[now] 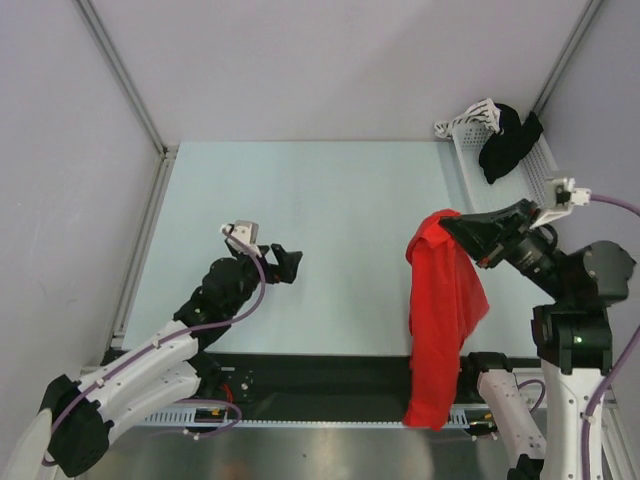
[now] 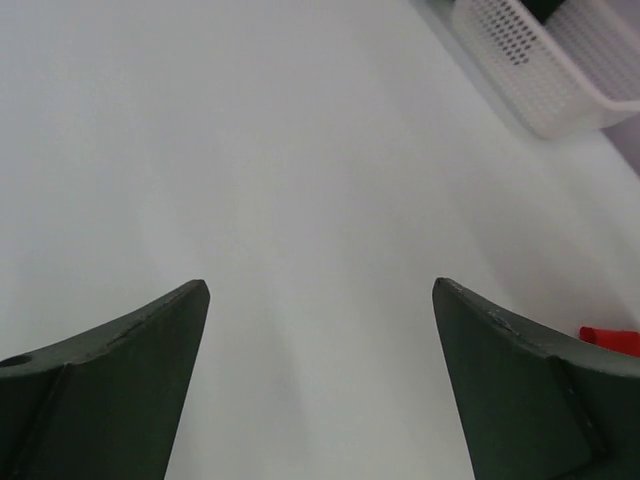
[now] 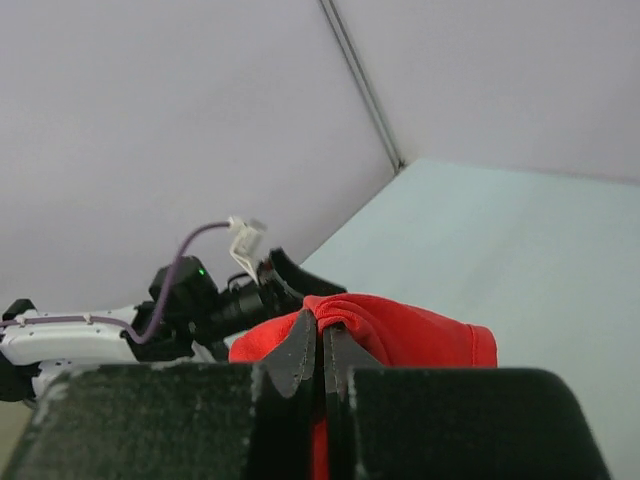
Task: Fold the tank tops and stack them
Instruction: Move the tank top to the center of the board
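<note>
A bright red tank top (image 1: 445, 320) hangs in the air at the right, drooping from its pinched top edge down past the table's near edge. My right gripper (image 1: 447, 227) is shut on that top edge; in the right wrist view the red tank top (image 3: 420, 338) bunches over the closed gripper (image 3: 323, 325). A small bit of the red tank top (image 2: 610, 340) shows at the right edge of the left wrist view. My left gripper (image 1: 291, 262) hovers over the table left of centre, open, with nothing between its fingers (image 2: 150, 340).
A white mesh basket (image 1: 530, 165) stands at the back right corner with a black garment (image 1: 508, 140) draped over its rim. The basket (image 2: 540, 70) also shows in the left wrist view. The pale table (image 1: 330, 220) is walled on three sides.
</note>
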### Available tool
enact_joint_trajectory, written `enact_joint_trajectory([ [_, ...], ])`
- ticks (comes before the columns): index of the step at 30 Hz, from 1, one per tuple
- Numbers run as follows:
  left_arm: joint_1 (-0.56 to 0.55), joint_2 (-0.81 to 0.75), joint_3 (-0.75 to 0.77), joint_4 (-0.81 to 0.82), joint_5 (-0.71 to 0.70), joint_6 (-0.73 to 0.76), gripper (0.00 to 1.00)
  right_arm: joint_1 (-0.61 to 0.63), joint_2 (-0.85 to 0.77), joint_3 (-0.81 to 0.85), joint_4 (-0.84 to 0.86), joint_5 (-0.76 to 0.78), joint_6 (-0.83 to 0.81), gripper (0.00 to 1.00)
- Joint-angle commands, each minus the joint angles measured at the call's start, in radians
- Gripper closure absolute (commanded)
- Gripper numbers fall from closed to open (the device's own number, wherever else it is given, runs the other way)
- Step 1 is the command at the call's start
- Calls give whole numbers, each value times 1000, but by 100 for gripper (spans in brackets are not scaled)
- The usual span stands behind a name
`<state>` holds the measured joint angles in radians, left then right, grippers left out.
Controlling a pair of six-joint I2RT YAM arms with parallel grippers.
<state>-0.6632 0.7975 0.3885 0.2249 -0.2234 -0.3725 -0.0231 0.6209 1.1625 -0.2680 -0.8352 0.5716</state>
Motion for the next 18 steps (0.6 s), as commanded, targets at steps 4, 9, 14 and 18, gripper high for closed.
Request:
enact_joint_trajectory([
  [4, -18, -70, -28, 146, 269, 30, 0, 69, 101, -158, 35, -52, -1, 100],
  [9, -41, -63, -30, 186, 328, 61, 0, 236, 233, -72, 119, 48, 5, 100],
  [14, -41, -115, -57, 214, 345, 81, 0, 484, 376, 185, 0, 208, -126, 100],
  [18, -42, -179, -80, 231, 361, 87, 0, 580, 445, 275, -40, 243, -194, 100],
])
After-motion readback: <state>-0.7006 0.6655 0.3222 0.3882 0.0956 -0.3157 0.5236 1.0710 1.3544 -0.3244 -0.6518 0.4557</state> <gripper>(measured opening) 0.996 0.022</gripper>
